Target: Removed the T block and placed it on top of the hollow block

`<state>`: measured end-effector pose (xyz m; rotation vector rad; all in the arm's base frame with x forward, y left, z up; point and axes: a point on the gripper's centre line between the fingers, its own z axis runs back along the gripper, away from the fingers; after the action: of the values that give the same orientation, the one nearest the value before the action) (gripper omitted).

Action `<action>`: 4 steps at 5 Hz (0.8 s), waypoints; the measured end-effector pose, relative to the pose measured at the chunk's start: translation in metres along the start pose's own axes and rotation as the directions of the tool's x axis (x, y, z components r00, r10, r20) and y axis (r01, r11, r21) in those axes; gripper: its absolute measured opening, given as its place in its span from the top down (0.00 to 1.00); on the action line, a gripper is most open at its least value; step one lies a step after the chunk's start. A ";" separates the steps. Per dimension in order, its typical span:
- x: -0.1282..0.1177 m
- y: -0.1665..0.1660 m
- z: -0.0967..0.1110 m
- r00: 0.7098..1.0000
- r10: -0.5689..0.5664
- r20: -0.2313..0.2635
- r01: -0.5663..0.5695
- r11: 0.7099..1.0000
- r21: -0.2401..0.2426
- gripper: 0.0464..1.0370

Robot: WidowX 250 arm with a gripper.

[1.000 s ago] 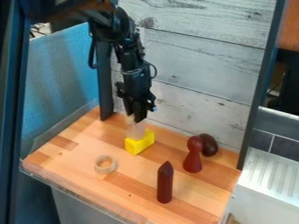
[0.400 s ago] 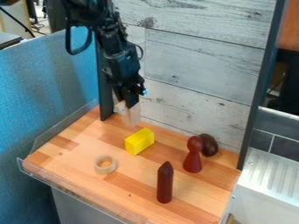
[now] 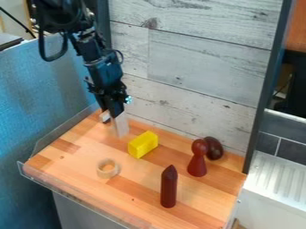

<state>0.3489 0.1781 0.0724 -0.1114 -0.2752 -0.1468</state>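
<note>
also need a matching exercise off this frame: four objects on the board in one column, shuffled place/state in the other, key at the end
Objects
1. yellow block
2. pale ring
3. dark red pointed piece
4. red pawn-shaped piece

Place/state
A. standing upright, lowest of the four in the view
B. partly in front of the dark oval piece
C. lying flat, hole facing up
D. closest of the four to the gripper in the view

Pairs: 1-D, 2-C, 3-A, 4-B

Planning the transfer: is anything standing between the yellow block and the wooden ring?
Nothing visible stands between the yellow block and the wooden ring; the dark red pointed piece stands off to the side.
</note>
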 end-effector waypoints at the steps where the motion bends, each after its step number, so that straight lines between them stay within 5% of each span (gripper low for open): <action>1: -0.015 -0.009 -0.004 1.000 -0.026 -0.015 0.025 0.996 -0.082 0.84; 2: -0.026 -0.012 -0.009 0.998 -0.047 -0.035 0.043 0.992 -0.115 0.84; 4: -0.031 -0.013 -0.026 0.990 -0.067 -0.123 0.062 0.997 -0.045 0.84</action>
<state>0.3241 0.1662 0.0401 -0.1342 -0.1516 -0.2225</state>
